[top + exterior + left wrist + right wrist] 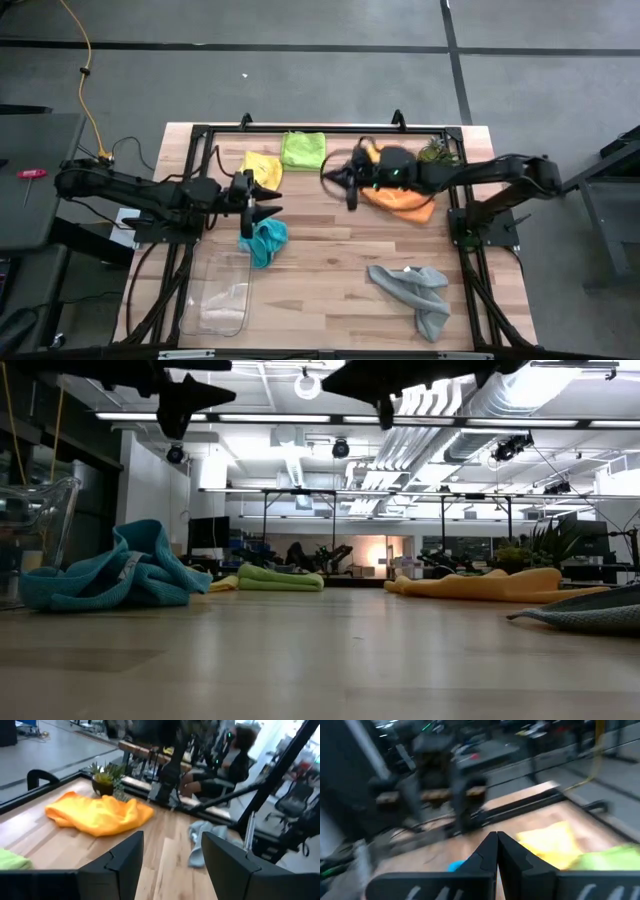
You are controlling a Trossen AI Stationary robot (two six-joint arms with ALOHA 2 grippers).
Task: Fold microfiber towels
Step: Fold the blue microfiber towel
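Five towels lie on the wooden table. The teal towel [265,243] is bunched left of centre, and the yellow towel [262,168] and the lime green towel [302,148] lie at the far edge. The orange towel [405,200] is at the far right and the grey towel [415,290] crumpled at the near right. My left gripper [272,202] is open and empty, raised just beyond the teal towel's far side. My right gripper [338,185] is shut and empty, raised left of the orange towel; its wrist hides part of that towel.
A clear plastic tray [218,295] lies at the near left, close to the teal towel. A small spiky green plant [438,152] stands at the far right corner. Bare wood lies in the middle between the towels. A person sits beyond the table in the left wrist view [235,760].
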